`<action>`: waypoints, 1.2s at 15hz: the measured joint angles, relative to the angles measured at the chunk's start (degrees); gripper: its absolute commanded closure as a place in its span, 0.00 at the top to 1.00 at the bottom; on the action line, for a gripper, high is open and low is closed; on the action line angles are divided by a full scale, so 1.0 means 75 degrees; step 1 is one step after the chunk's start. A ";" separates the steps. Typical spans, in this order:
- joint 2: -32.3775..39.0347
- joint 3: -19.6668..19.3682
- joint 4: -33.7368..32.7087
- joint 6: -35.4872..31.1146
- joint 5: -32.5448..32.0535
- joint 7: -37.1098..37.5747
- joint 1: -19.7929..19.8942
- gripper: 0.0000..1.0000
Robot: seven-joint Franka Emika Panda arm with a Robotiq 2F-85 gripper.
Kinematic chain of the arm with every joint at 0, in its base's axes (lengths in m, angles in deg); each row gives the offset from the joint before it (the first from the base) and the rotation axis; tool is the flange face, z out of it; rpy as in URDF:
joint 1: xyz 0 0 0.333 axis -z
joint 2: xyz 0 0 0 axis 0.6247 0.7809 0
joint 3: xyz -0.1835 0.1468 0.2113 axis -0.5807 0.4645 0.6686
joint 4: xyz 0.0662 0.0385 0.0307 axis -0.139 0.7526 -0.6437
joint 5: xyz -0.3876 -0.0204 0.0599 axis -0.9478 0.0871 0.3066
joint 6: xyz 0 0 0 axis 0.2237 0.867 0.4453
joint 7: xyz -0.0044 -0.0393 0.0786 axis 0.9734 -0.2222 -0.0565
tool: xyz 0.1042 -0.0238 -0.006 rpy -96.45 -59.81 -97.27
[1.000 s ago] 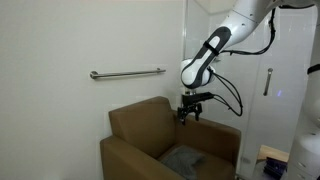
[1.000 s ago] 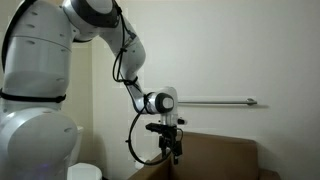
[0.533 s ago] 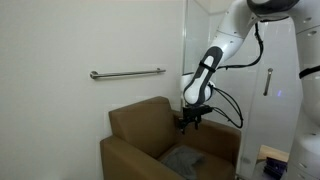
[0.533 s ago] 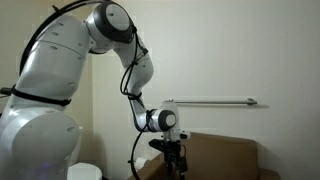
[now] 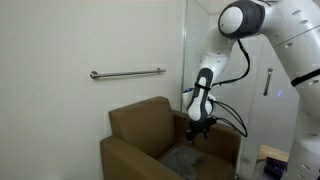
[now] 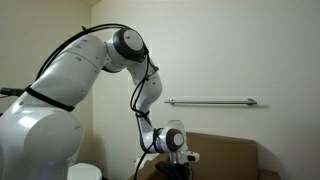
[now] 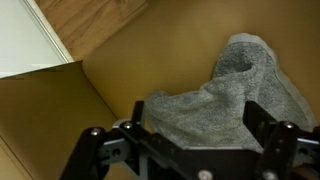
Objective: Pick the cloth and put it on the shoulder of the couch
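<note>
A soft, rumpled grey cloth (image 7: 240, 75) is seen just below the gripper (image 7: 195, 118); the jaws are spread wide apart; nothing is clamped.

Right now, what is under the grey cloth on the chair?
The cloth lies on the brown chair seat, which shows beside it. The part of the seat directly beneath is covered, so anything hidden there cannot be seen.
</note>
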 measured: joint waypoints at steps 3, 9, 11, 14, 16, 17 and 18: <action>0.0234 -0.0003 -0.0154 0.0000 0.0072 0.0004 -0.0014 1.00; 0.0303 -0.0029 -0.0294 -0.0001 0.0246 0.0000 -0.0028 1.00; 0.0445 -0.0057 -0.0501 -0.0194 0.0395 -0.0008 0.0000 1.00; 0.0768 -0.0003 -0.0874 -0.0785 0.0722 -0.0293 0.0196 1.00; 0.1000 0.0334 -0.1190 -0.1106 0.1102 -0.0901 0.0677 1.00; 0.1097 0.0601 -0.1375 -0.1198 0.1280 -0.1292 0.1042 1.00; 0.1184 0.0917 -0.1579 -0.1240 0.1433 -0.1738 0.1469 1.00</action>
